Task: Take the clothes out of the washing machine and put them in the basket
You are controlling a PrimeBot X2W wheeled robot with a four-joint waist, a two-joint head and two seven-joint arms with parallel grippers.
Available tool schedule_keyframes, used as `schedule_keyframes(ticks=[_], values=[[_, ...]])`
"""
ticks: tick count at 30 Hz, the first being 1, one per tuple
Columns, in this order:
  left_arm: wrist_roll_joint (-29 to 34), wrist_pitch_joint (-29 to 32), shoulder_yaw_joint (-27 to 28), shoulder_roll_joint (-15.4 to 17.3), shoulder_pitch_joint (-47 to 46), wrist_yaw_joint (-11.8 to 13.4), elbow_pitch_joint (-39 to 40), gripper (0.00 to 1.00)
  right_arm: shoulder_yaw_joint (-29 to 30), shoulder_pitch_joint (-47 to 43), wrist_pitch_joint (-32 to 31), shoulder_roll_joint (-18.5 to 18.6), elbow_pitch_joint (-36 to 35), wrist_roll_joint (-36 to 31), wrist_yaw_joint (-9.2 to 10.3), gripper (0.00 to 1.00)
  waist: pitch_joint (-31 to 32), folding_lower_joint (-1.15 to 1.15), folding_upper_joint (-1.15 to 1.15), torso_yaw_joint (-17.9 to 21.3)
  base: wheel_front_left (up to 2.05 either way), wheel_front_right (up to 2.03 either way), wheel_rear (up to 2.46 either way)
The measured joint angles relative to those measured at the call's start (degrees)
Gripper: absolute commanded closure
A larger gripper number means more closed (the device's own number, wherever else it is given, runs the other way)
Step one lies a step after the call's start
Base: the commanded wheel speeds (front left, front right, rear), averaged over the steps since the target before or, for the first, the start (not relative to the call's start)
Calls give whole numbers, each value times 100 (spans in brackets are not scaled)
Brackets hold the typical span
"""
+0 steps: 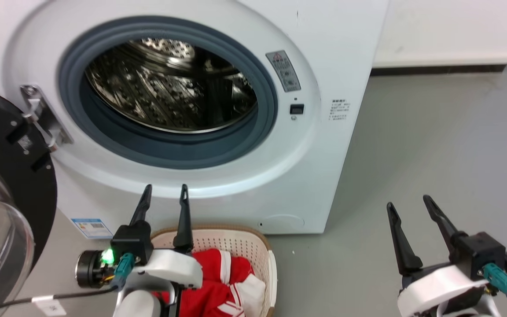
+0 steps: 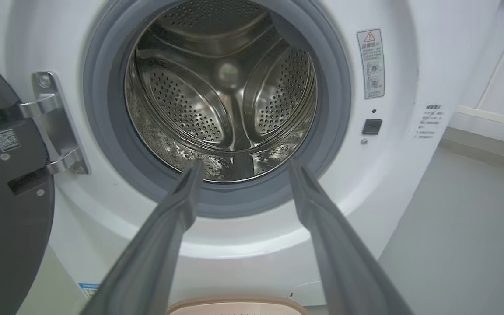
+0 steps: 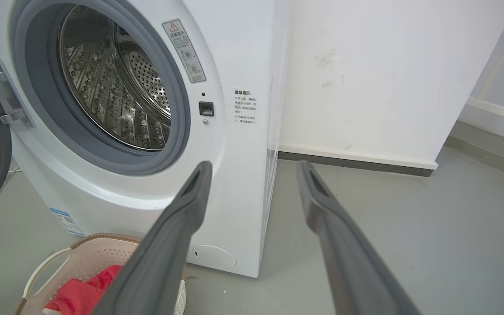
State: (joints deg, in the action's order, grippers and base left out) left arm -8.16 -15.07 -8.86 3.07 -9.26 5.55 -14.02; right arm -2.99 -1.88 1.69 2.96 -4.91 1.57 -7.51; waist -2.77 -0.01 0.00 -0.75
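Note:
The white washing machine stands with its door swung open to the left; its steel drum looks bare inside, as it does in the left wrist view. Red clothes with white bands lie in the cream basket on the floor before the machine. My left gripper hangs open above the basket's back rim, fingers pointing at the machine, nothing between them. My right gripper is open over the floor to the right. The right wrist view shows the basket and clothes at lower left.
The black-rimmed glass door juts out at the left, close to my left arm. Grey floor stretches to the right of the machine, bounded by a white wall with a dark skirting.

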Motion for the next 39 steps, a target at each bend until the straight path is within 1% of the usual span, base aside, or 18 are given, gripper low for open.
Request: schedule_keyframes(ticks=[5, 9, 18, 39], values=[[131, 0, -43, 154, 319, -35, 270, 0, 26, -218, -54, 0, -34, 25, 0, 0, 291, 0, 0, -57, 0, 0, 0], [135, 26, -54, 218, 518, -32, 485, 0, 38, -325, -80, 0, -63, 42, 0, 0, 422, 0, 0, -103, 0, 0, 0], [67, 244, -27, 298, 1034, 76, 891, 0, 56, -493, -114, 0, -104, 99, 0, 0, 535, 1, 0, -153, 0, 0, 0], [-66, 390, -21, 406, 1083, 144, 996, 0, 75, -521, -122, 0, -134, 177, 0, 0, 498, 1, 0, -108, 0, 0, 0]])
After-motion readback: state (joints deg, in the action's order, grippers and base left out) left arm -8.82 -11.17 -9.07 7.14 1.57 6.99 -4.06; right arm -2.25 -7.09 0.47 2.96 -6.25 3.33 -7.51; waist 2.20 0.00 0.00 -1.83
